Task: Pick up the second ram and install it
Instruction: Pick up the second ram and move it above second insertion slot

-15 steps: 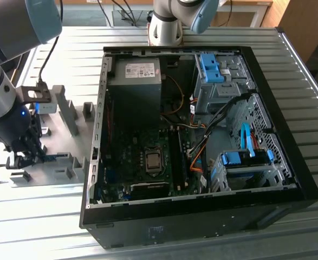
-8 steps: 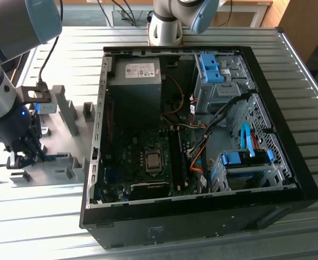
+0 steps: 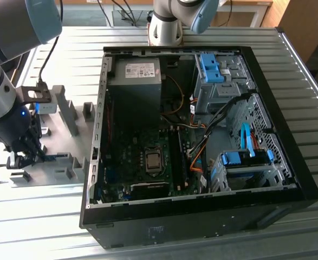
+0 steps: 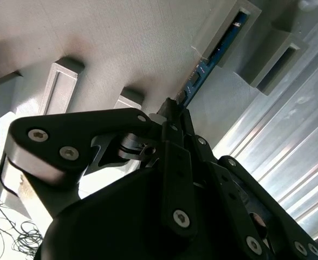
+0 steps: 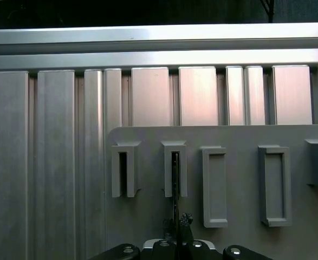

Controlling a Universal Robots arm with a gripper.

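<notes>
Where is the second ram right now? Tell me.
The second ram stands on edge in a slot of the grey fixture plate at the exterior view's left, beside the open computer case, with the gripper shut on it.

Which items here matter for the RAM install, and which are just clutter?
Job: gripper shut on the second ram, which sits in its holder slot; motherboard.
Just there: drive-bay clips; power supply; other holders.

The gripper point(image 5: 178, 230) pinches a thin ram stick point(image 5: 175, 176) standing edge-on in one slot of the grey holder plate point(image 5: 240, 136) on the ribbed metal table point(image 5: 148, 97).
</notes>
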